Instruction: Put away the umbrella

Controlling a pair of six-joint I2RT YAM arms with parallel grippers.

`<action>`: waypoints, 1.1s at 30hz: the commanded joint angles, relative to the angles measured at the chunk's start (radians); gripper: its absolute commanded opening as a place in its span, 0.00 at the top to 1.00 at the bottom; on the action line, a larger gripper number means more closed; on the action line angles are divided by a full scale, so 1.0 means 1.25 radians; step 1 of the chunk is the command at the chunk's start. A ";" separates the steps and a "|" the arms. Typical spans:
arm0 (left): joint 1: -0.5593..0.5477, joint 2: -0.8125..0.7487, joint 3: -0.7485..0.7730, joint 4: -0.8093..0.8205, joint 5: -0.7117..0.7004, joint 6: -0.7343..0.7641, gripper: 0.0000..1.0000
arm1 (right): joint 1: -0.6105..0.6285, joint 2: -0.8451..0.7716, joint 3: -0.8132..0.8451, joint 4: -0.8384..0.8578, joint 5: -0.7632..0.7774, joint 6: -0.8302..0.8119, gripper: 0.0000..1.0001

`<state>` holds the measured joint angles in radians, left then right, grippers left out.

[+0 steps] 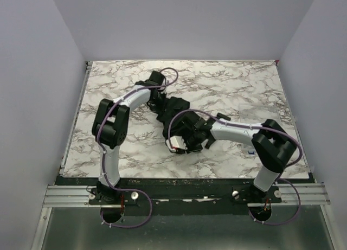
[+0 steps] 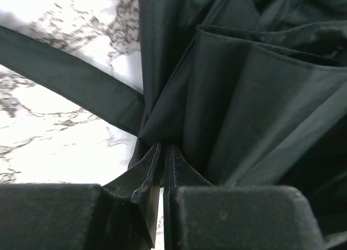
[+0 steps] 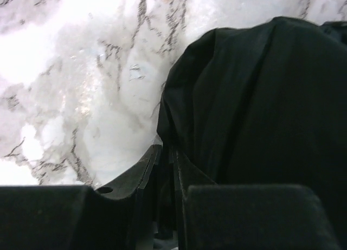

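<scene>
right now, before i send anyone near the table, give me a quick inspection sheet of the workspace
surface: marble tabletop
job's things: umbrella lies mid-table as a loose black fabric heap, not yet bundled
clutter: a flat clear item and a small blue object at the right side of the table
grippers: left tool is closed, with gathered umbrella fabric pinched at its tips; right tool is closed on an edge of the fabric
cables: purple cables loop at both bases and run along the arms; none is seen snagged on the umbrella
surroundings: plain grey walls on three sides, metal rail at the near edge
</scene>
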<state>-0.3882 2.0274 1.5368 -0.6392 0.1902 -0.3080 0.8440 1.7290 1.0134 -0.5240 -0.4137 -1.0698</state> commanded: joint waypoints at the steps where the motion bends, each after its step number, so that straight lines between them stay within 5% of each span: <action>1: -0.042 0.038 0.009 -0.074 -0.009 0.030 0.91 | 0.000 0.077 0.022 0.053 0.094 0.007 0.83; 15: -0.224 -0.040 -0.229 0.033 0.265 0.022 0.98 | -0.078 0.246 0.210 0.033 0.112 -0.075 0.84; 33: -0.054 -0.046 -0.148 0.047 0.205 -0.055 0.90 | -0.073 0.037 0.220 -0.492 -0.191 -0.187 0.46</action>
<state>-0.4885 1.9583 1.3220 -0.5396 0.3729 -0.3477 0.7464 1.8446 1.2526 -0.9089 -0.5385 -1.2423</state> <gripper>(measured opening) 0.093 0.519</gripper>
